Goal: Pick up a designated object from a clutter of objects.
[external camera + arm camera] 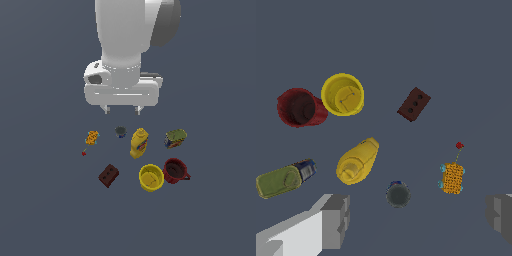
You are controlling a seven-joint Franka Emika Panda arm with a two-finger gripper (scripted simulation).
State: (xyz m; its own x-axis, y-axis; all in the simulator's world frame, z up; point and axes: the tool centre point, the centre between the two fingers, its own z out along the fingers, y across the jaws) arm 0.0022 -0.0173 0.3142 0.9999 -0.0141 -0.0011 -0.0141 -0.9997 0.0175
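Note:
The small round dark grey cup with a bluish base (pixel 120 131) stands on the floor between the orange toy (pixel 91 137) and the yellow mustard bottle (pixel 139 142). It also shows in the wrist view (pixel 398 194), seen from above. My gripper (pixel 122 109) is open and empty, hanging above and slightly behind the cup. In the wrist view its two grey fingers (pixel 336 220) stand wide apart, and the midpoint (pixel 418 216) lies close beside the cup. Nothing is held.
Around the cup lie a yellow bowl (pixel 151 177), a dark red mug (pixel 175 170), a brown holed brick (pixel 108 175) and a green-blue can (pixel 175 138) standing upright. The mustard bottle (pixel 357 161) lies nearest the cup.

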